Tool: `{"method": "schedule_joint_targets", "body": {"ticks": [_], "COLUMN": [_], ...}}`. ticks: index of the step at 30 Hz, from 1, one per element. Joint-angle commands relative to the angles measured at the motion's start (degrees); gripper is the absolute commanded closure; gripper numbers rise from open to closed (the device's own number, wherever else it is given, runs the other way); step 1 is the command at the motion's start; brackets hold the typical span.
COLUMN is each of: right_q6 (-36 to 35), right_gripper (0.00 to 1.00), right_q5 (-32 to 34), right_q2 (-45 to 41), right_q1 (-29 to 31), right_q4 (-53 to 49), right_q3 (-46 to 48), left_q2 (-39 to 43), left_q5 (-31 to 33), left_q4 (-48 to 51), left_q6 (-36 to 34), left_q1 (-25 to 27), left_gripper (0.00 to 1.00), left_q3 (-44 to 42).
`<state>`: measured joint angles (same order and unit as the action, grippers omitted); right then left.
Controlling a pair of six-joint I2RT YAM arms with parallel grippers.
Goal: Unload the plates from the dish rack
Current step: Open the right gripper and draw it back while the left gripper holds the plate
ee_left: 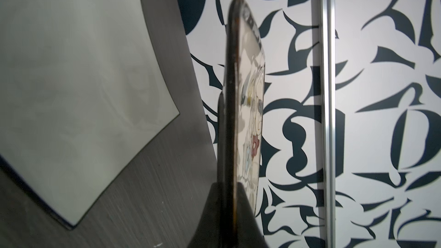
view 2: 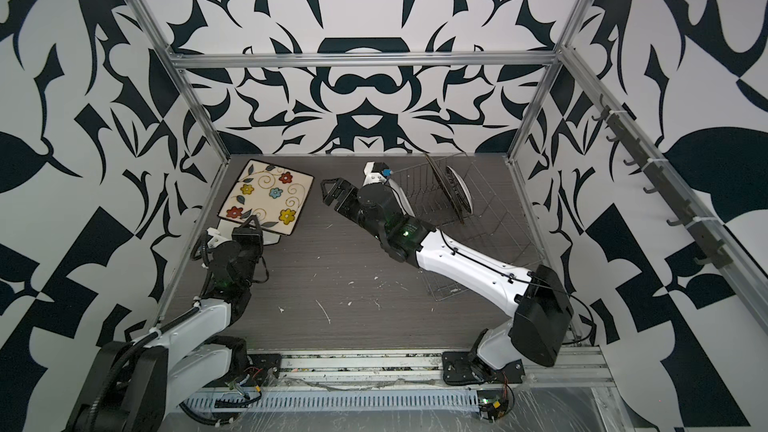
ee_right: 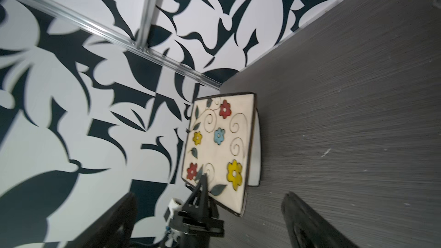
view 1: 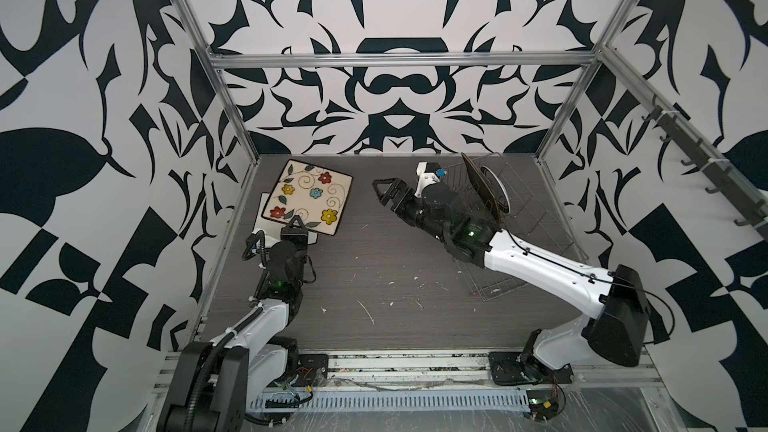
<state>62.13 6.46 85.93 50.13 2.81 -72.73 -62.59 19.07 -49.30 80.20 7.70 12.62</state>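
Black left gripper (view 1: 296, 222) clamps the square flowered plate (view 1: 309, 197); right gripper (view 1: 380, 192) gapes empty beside wire rack (view 1: 544, 220).

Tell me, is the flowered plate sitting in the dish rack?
No, the flowered plate is held far to the left of the dish rack, clamped at its edge by the left tool.

left gripper (view 1: 296, 224) pinches the flowered plate (view 1: 309, 195) over a white plate (view 1: 267, 227); right gripper (view 1: 380, 192) gapes beside the dish rack (view 1: 498, 288).
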Motion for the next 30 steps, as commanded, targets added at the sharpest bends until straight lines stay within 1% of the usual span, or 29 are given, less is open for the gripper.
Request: {"method": "schedule_joint_targets", "body": {"ticks": [1,3,7,10,12,15,21,26,28,30], "right_q6": [-8.9,-9.9,-10.5,-11.0,-12.2,-12.4,-11.6,-12.8,-13.5,-14.2], "right_gripper": [0.02,0.02,0.02,0.02,0.02,0.02,0.02,0.02,0.01,0.02], "right_q5": [-4.5,-3.9,-4.3,-4.3,-3.8,-4.5,-5.5,-5.1,-4.8,-4.7], "right_q2": [1.7,2.8,4.3,6.3,8.0,9.3,9.9,10.1,10.2,10.2], "right_q1": [0.2,0.2,0.3,0.2,0.3,0.2,0.4,0.6,0.9,1.3], "right_q4": [-10.8,-12.5,-10.7,-13.0,-15.9,-16.4,-15.1,-14.9,-15.0,-15.3], "right_q3": [-5.5,-6.2,-6.1,-8.7,-10.9,-11.9,-11.1,-10.8,-10.9,-11.1], "left_q2": [-1.8,-4.0,-7.6,-8.4,-8.0,-6.3,-4.1,-6.0,-6.7,-6.4], "left_q5": [-1.0,-1.7,-3.9,-3.6,-3.3,-3.4,-1.1,-2.0,-2.5,-2.8], "left_q4": [-17.8,-19.3,-21.5,-20.0,-17.0,-12.6,-8.2,-10.4,-11.8,-9.5], "left_q6": [4.9,5.5,7.0,8.3,9.0,7.8,5.5,4.6,3.0,2.6], "left_q1": [-2.4,-3.7,-6.6,-7.5,-7.8,-8.2,-8.9,-9.7,-9.7,-9.7], "left_gripper": [1.0,1.0,1.0,1.0,1.0,1.0,1.0,1.0,1.0,1.0], "left_q3": [3.0,3.6,4.8,5.6,6.1,6.8,6.3,6.7,7.1,7.7]}}
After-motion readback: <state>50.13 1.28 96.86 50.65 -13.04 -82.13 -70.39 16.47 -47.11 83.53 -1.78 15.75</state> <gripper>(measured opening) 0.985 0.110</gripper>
